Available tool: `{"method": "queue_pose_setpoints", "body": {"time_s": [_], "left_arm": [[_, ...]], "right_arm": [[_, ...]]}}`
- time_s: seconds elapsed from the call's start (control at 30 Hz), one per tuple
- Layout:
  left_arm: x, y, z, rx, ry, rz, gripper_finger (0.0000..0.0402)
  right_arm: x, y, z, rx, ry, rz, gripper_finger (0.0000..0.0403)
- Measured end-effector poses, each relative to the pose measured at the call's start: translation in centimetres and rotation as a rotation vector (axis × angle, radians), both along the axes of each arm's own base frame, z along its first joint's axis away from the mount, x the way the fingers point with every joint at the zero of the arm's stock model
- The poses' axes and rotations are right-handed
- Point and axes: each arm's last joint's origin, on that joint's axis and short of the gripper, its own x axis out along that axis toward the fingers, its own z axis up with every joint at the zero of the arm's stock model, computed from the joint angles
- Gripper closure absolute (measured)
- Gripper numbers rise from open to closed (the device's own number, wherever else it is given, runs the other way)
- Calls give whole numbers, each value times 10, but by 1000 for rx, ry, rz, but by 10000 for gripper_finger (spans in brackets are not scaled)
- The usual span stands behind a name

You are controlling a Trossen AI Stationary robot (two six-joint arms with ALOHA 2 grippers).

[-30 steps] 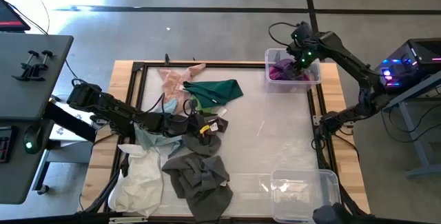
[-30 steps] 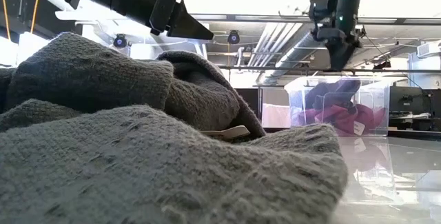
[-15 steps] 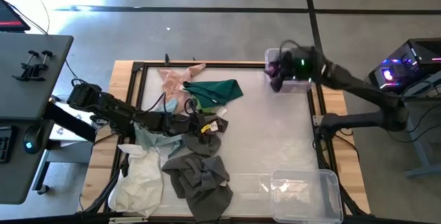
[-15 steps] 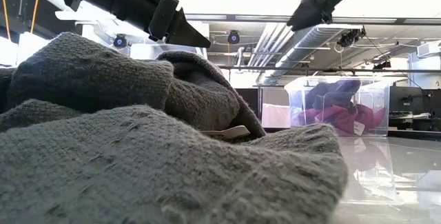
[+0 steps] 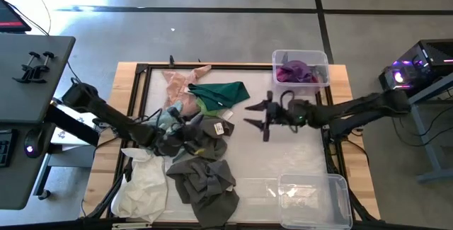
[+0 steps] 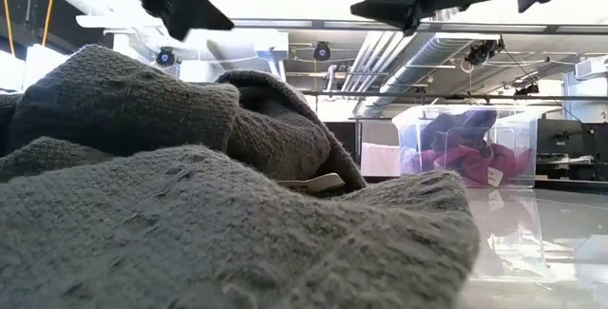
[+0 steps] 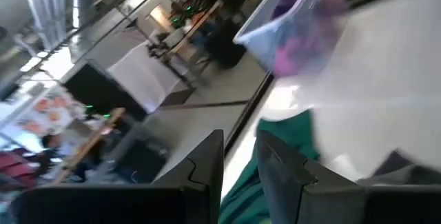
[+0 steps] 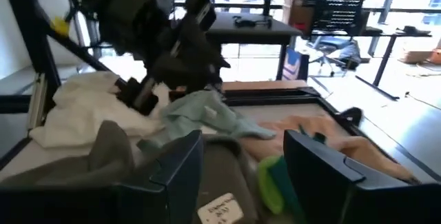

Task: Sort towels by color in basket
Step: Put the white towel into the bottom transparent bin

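Right gripper (image 5: 256,115) hovers over the bare middle of the surface (image 5: 283,152), fingers spread wide and holding nothing, pointed toward the towel heap on the left half. Its arm runs back past the clear bin (image 5: 301,71) at the far right corner, which holds magenta and purple towels (image 5: 296,71); the low view shows that same bin (image 6: 467,147) with the magenta cloth inside. Left gripper (image 5: 172,125) is held well above the heap; the left wrist view shows its 2 fingers (image 7: 200,165) set narrowly apart with nothing visibly between them. A pale mint towel (image 5: 168,117) lies bunched below that gripper, also seen from the right wrist view (image 8: 207,114). Beyond it toward the far edge lie a peach-pink towel (image 5: 180,83) and a dark green towel (image 5: 225,92), with a lime green towel (image 5: 209,104) showing just under the dark green one. On the near side of the gripper, dark grey towels (image 5: 205,177) are piled in a heap, with a white towel (image 5: 145,187) beside them at the near left corner. A second clear bin (image 5: 315,198) stands at the near right corner, with nothing inside.
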Motion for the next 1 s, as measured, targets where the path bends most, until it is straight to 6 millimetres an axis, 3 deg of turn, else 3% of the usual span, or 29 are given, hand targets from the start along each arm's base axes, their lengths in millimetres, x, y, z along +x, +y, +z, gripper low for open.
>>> {"method": "queue_pose_setpoints", "body": {"time_s": [0.3,0.47,0.57,0.7,0.87,1.0], "left_arm": [[-31,-18,-1,-185,-39,-140,328],[-40,-34,21,-426,16,-410,328],[-44,-39,33,-579,120,-464,328],[-52,-38,36,-796,313,-300,330],[-62,-42,13,-1119,581,106,347],[-65,-63,-8,-1316,744,306,354]], "right_arm": [[41,14,-20,-55,96,43,206],[48,15,-31,-57,134,48,206],[49,16,-33,-38,138,44,206],[49,16,-33,-35,137,44,206],[49,15,-33,-92,142,54,206],[49,16,-32,-135,135,80,206]]}}
